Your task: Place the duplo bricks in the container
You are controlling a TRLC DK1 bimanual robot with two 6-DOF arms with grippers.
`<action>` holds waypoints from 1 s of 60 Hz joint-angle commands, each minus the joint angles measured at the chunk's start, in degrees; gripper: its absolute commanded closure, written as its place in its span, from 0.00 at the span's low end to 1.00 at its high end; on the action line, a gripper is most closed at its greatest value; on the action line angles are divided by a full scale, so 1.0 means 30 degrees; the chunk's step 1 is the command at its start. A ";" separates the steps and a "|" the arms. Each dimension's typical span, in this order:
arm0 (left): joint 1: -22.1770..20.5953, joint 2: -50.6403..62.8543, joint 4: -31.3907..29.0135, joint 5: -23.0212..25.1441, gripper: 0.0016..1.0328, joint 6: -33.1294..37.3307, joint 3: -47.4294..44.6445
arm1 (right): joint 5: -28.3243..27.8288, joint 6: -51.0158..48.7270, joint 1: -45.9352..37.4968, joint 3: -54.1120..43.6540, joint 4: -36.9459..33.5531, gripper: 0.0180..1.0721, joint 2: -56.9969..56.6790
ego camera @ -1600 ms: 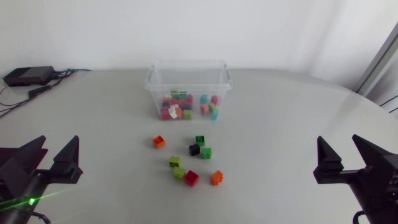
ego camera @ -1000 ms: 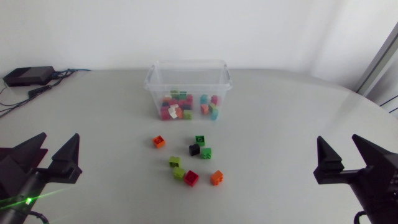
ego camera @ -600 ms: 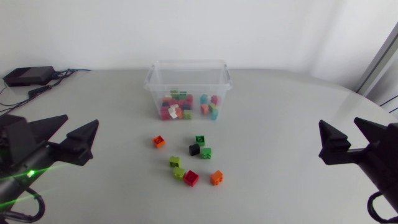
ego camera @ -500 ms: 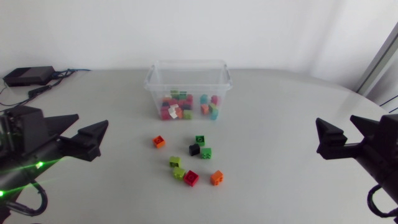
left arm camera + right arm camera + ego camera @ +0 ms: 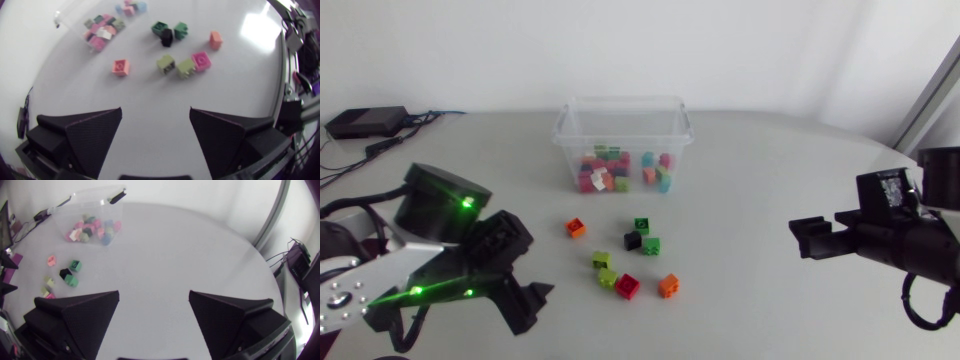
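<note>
The step in hand looks like the approach to a first pick; the left gripper point(image 5: 155, 111) hangs over the table point(image 5: 150, 85), fingers spread wide, nothing between them; the right gripper point(image 5: 154, 294) is equally wide and empty, well apart from the work; eight loose duplo bricks point(image 5: 628, 286) lie near the clear container point(image 5: 620, 141), which holds many more; the nearer orange brick point(image 5: 120, 67) sits ahead of the left fingers, so the next move probably calls for lowering squarely around it.

Eight loose duplo bricks point(image 5: 628, 286); one clear container point(image 5: 623, 141), more bricks inside
</note>
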 commanded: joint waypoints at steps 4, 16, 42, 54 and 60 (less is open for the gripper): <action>-0.1658 0.1089 -0.1846 0.1465 0.10 0.1452 0.0940 | -0.0292 0.0209 0.1060 0.1010 -0.1148 0.05 0.1141; -0.3592 0.2232 -0.3486 0.3223 0.10 0.1862 0.1116 | -0.0614 -0.1109 0.2788 0.2006 -0.2994 0.05 0.3104; -0.7166 0.3843 -0.3692 0.3516 0.14 0.1071 0.0500 | -0.0467 -0.1139 0.6040 0.3529 -0.3257 0.05 0.6151; -0.7840 0.5103 -0.3545 0.3809 0.20 0.0866 0.0618 | -0.0467 -0.0904 0.7124 0.3617 -0.3199 0.05 0.7264; -0.8133 0.5777 -0.3135 0.3955 0.24 0.0720 0.0618 | -0.0467 -0.0816 0.7593 0.3617 -0.3052 0.05 0.7762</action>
